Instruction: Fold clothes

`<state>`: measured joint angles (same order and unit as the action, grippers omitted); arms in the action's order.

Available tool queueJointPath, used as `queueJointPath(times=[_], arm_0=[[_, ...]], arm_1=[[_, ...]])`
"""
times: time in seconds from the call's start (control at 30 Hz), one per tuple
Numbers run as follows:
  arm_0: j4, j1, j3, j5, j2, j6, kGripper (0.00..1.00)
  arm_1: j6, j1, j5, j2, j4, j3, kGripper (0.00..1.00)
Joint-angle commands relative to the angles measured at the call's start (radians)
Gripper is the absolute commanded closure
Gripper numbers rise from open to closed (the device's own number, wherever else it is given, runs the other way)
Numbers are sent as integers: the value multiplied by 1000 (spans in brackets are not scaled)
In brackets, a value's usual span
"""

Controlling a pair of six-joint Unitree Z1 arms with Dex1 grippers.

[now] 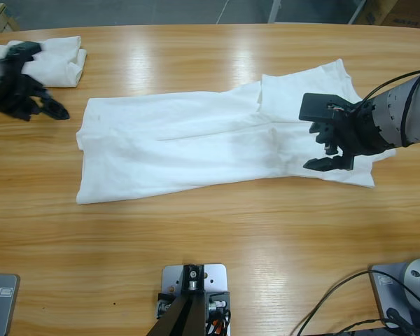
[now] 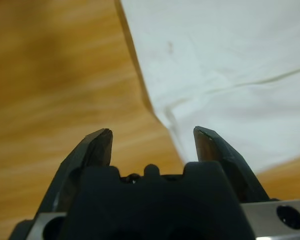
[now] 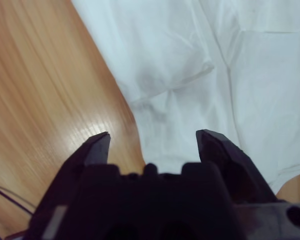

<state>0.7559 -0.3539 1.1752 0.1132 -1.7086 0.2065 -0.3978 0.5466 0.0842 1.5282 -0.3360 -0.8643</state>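
A large white T-shirt [image 1: 196,140] lies across the middle of the table, its sides folded in to make a long band. My left gripper [image 1: 56,110] hovers just off the shirt's left end, open and empty. In the left wrist view the left gripper [image 2: 152,145] points at bare wood beside the shirt's edge [image 2: 230,60]. My right gripper [image 1: 325,155] hangs open over the shirt's right end near its front edge. In the right wrist view the right gripper [image 3: 152,145] spans the cloth's border [image 3: 190,60], holding nothing.
A second white garment [image 1: 59,59] lies folded at the table's far left corner, behind the left arm. Bare wooden table [image 1: 210,245] runs along the front. Cables trail at the lower right [image 1: 336,301].
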Motion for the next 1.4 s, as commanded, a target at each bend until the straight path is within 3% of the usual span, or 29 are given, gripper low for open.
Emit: queueJointPath(times=[0.03,0.13,0.3,0.43,0.7,1.0,1.4], arm_0=[[-269,234,-325,-540,6,156,372],[-321,292,-367,-623,-73,90,372],[-362,465,-417,-725,-136,-10,372],[-378,510,-415,-759,-215,-49,372],[-439,513,-422,-788,-335,-62,381],[-463,512,-423,-839,-350,-60,387],[-480,383,-428,-768,-331,-28,409]], arm_1=[[13,6,-1,34,10,39,299],[14,6,0,32,9,41,299],[19,6,9,36,9,40,299],[19,7,8,34,3,34,299],[19,6,2,38,6,41,299],[18,6,3,53,16,42,299],[18,6,3,66,39,50,299]])
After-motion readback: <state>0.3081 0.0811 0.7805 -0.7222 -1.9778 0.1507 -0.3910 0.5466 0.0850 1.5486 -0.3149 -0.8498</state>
